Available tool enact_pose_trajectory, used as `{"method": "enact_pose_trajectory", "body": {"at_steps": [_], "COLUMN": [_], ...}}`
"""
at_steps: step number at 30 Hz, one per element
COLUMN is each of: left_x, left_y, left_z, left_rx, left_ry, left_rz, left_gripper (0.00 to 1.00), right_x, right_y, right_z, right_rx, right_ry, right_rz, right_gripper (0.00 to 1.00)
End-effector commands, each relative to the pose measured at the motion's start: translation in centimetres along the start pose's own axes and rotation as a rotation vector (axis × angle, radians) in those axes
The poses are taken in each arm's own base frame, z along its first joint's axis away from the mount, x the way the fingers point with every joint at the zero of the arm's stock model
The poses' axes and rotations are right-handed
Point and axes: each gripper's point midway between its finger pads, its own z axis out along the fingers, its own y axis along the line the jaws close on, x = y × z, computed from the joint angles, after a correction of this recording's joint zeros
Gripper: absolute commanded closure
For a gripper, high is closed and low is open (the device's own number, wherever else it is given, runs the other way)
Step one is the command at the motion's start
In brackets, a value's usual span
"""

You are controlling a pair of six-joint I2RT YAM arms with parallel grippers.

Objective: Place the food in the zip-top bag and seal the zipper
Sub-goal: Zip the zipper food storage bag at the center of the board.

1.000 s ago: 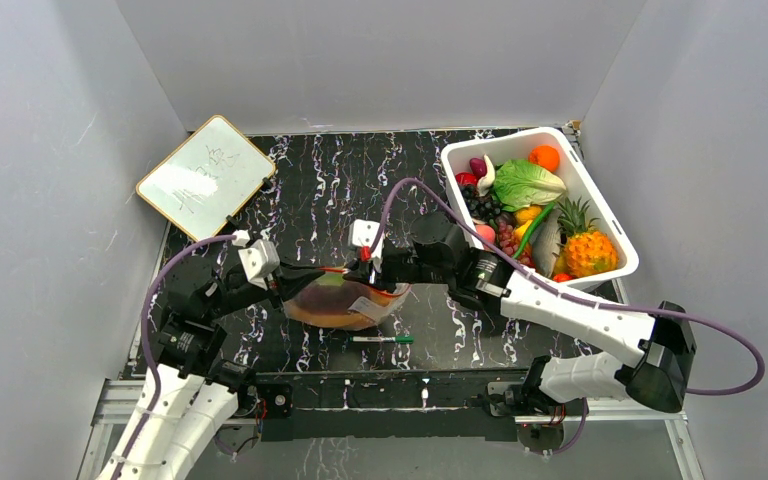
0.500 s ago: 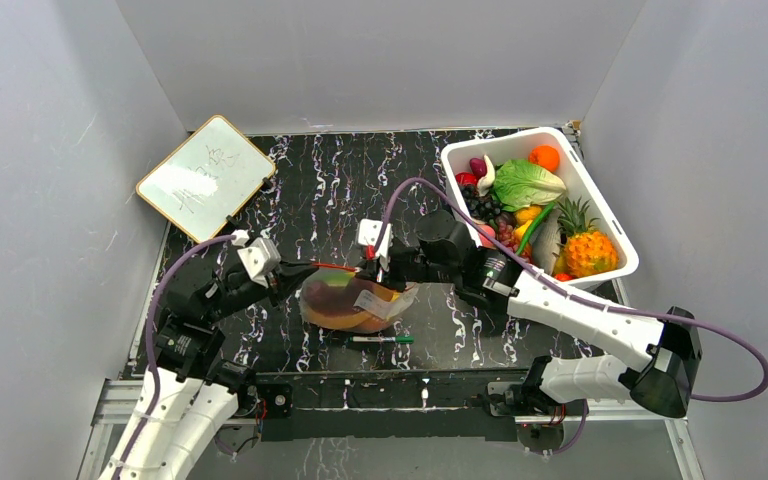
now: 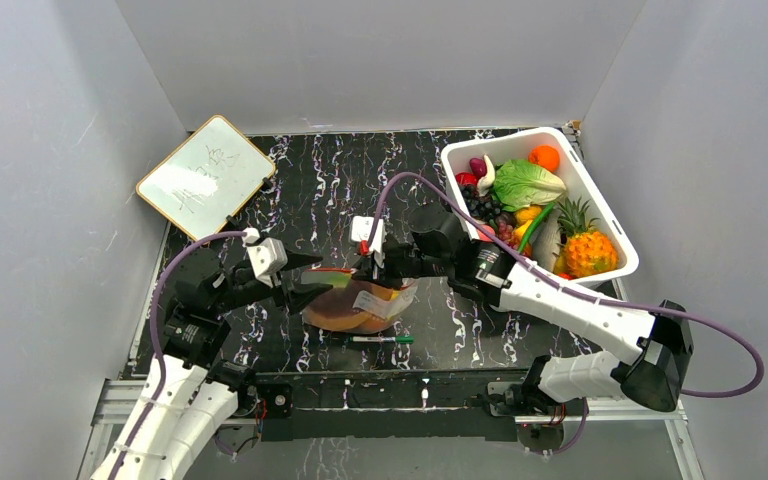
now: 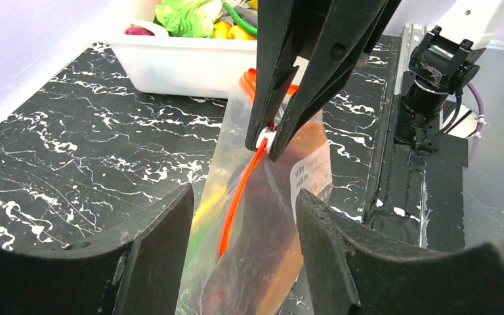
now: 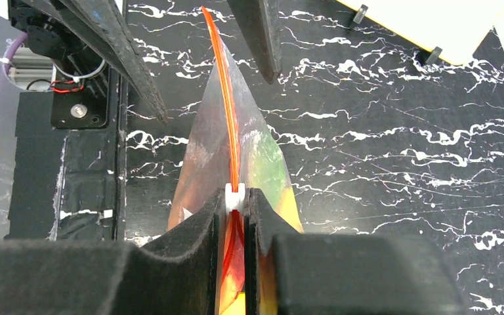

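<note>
The clear zip-top bag (image 3: pixel 355 305) stands on the black marbled table between both arms. Food (image 3: pixel 338 314) shows through its plastic as orange, green and yellow shapes. The orange-red zipper (image 4: pixel 239 197) runs along the bag's top edge. My right gripper (image 5: pixel 236 197) is shut on the white slider partway along the zipper. My left gripper (image 4: pixel 244 197) is open. Its fingers (image 4: pixel 151 256) stand on either side of the bag's left end without touching it.
A white tub (image 3: pixel 608 215) full of toy fruit and vegetables sits at the back right. A small whiteboard (image 3: pixel 205 177) leans at the back left. A white-and-green marker (image 3: pixel 380 340) lies just in front of the bag.
My left gripper has opened and let go of the bag's left end. The right gripper has kept its grip on the slider and hardly moved.
</note>
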Motion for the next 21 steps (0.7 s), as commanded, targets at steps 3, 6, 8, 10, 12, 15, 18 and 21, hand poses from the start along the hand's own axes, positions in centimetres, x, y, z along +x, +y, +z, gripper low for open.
{"method": "enact_pose_trajectory", "body": {"at_steps": [3,6,8,10,12,15,18,21], "left_x": [-0.1,0.3,0.4,0.4,0.3,0.0,-0.6,-1.1], "left_y": [0.1,0.1,-0.2,-0.2,0.0,0.7,1.9,2.9], "left_z": [0.6,0.9,1.0,1.1,0.9,0.6,0.0,-0.6], "left_rx": [0.045,0.065,0.086,0.091,0.076,0.015,-0.082,-0.166], "left_ry": [-0.027,-0.016,-0.012,-0.01,-0.007,-0.004,-0.004,-0.006], "left_rz": [0.05,0.036,0.03,0.027,0.034,0.045,0.055,0.067], "left_gripper": [0.47,0.52,0.65,0.9,1.0,1.0,1.0,1.0], "right_x": [-4.9,-5.0,-4.9,-4.7,-4.3,-3.7,-2.9,-2.3], "right_y": [-0.8,-0.7,-0.7,-0.6,-0.6,-0.7,-0.9,-1.3], "right_z": [-0.4,-0.4,-0.3,-0.3,-0.4,-0.6,-1.0,-1.5], "right_rx": [0.001,-0.007,-0.007,-0.005,-0.003,0.019,0.043,0.076], "right_ry": [-0.139,-0.145,-0.144,-0.142,-0.134,-0.114,-0.083,-0.056], "right_rz": [-0.049,-0.045,-0.044,-0.042,-0.039,-0.029,-0.011,0.002], "right_gripper": [1.0,1.0,1.0,1.0,1.0,1.0,1.0,1.0]}}
